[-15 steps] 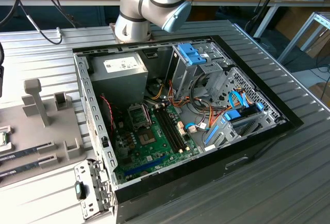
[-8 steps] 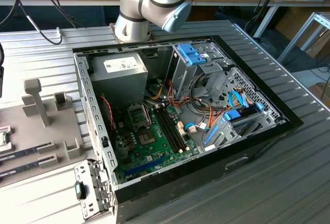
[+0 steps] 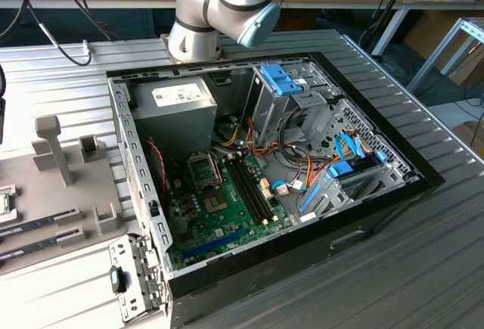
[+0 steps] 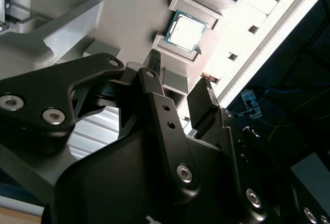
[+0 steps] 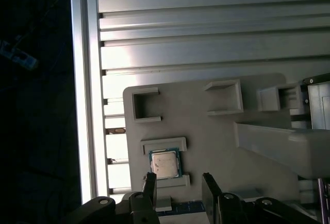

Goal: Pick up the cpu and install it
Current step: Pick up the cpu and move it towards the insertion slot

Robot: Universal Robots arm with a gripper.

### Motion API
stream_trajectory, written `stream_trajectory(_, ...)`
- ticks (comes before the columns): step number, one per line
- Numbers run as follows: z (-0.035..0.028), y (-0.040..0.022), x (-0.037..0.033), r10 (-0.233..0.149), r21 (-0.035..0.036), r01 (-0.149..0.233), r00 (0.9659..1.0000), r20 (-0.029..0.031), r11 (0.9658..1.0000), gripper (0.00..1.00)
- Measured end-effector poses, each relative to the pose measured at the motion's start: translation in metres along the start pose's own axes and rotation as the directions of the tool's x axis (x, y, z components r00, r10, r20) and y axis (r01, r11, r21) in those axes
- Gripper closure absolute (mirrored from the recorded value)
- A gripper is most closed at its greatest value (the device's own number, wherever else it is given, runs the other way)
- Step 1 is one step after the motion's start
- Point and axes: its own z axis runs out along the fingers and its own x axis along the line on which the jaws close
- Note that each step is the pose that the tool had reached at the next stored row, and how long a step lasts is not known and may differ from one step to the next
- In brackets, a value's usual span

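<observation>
Evidently the pick-up step is being worked, with nothing grasped yet: the gripper (image 5: 179,183) is hovering over the grey fixture plate (image 5: 216,141), its two fingers standing partly open and holding nothing. The cpu (image 5: 165,165) is lying flat in its nest on that plate, silver top facing up, cradled between two low rails. Being square, it is offering no real long axis; its edges are running parallel to the rails. In the first wrist view it is sitting nearer one fingertip than the other, so a grasp is, in my judgement, calling for centring the span over the chip and meeting the two sides the rails leave free. Installation is waiting: the motherboard (image 3: 219,208) is sitting inside the open computer case (image 3: 227,268).
</observation>
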Motion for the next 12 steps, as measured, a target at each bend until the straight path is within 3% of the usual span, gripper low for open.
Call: stream_trajectory(12,0.0016,-0.0002,0.0017,0.000,0.0000,0.000,1.0000,0.0000,1.0000,0.52)
